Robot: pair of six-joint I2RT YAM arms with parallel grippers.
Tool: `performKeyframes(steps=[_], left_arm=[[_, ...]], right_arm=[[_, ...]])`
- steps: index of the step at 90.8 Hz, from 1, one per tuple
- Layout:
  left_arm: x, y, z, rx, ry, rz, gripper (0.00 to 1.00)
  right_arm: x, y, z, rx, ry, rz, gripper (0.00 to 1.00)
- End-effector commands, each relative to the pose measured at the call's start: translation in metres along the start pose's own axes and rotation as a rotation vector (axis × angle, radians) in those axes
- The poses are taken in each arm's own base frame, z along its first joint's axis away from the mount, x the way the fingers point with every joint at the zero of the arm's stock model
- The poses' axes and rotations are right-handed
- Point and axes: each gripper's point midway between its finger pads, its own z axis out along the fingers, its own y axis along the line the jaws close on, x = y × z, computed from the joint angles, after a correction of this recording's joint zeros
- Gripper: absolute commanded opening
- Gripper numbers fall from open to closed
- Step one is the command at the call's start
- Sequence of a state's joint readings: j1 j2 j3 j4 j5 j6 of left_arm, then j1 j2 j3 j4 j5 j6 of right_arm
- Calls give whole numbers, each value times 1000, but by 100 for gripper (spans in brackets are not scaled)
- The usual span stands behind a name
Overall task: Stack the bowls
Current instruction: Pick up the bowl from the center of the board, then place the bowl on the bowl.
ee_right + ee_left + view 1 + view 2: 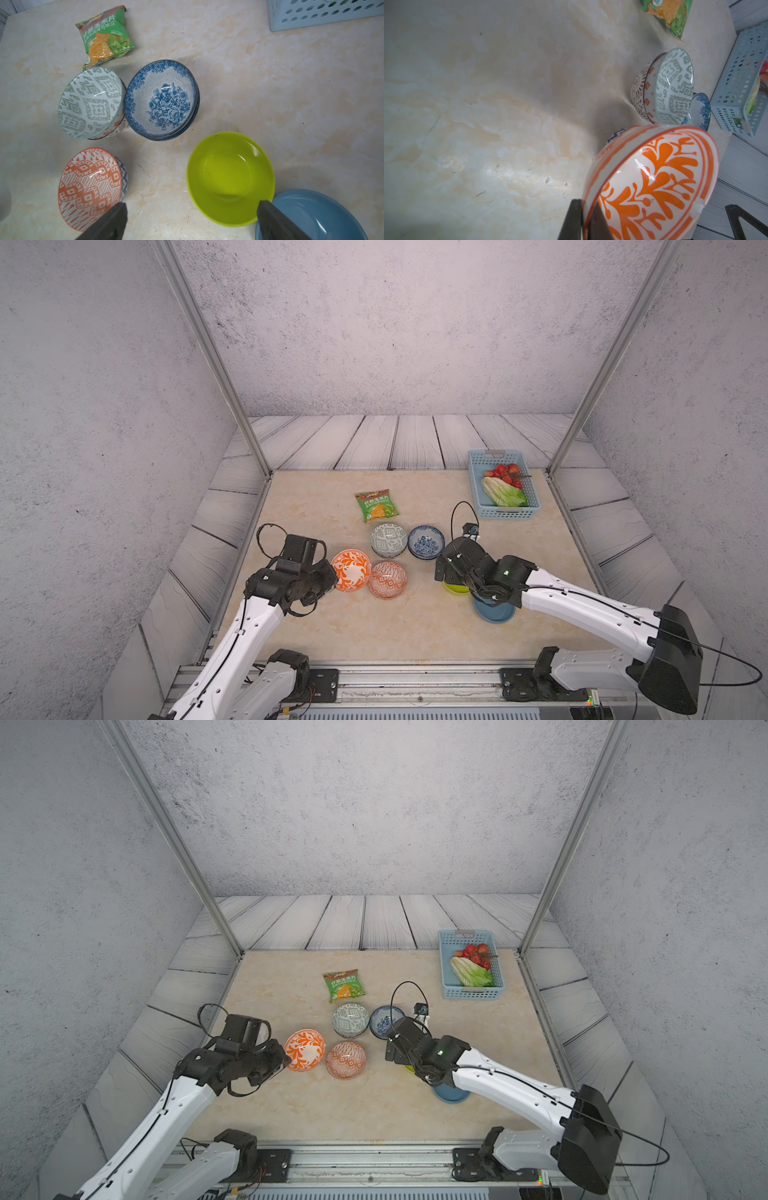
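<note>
My left gripper [587, 220] is shut on the rim of an orange-white leaf-patterned bowl [351, 570], one finger inside and one outside. Just right of it stands an orange diamond-patterned bowl [387, 580]. Behind them, a grey geometric bowl [388, 540] sits nested in a white dark-latticed bowl [641, 91]. Beside that pair, one blue-white floral bowl [426, 542] sits nested in another. My right gripper [192, 207] hangs open over the near edge of a lime-green bowl [229, 178], which touches a plain blue bowl [315, 214]. The right arm hides most of these two bowls in both top views.
A green snack bag [376, 506] lies behind the bowls. A light-blue perforated basket [478, 497] with lettuce and tomatoes stands at the back right. Metal frame posts [552, 470] rise at the table's back corners.
</note>
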State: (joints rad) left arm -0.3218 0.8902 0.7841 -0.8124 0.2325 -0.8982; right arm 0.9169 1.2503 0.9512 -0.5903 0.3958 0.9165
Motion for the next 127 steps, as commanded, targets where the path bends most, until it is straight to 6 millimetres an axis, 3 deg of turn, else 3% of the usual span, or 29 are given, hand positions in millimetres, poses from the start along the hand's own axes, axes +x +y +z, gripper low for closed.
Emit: performKeyframes(steps=[1, 20, 45, 69, 127], left_arm=[[-3, -32, 1, 97, -26, 24, 0], [14, -50, 28, 81, 49, 81, 0], [24, -64, 47, 61, 61, 119, 0], [35, -55, 63, -11, 72, 143, 0], [32, -58, 86, -33, 72, 161, 0]], right_arm=[[-2, -3, -2, 3, -17, 14, 99], [-2, -2, -1, 5, -12, 9, 99], [-1, -1, 0, 4, -7, 3, 99], [-1, -1, 1, 6, -5, 1, 99], [0, 1, 4, 6, 3, -5, 99]])
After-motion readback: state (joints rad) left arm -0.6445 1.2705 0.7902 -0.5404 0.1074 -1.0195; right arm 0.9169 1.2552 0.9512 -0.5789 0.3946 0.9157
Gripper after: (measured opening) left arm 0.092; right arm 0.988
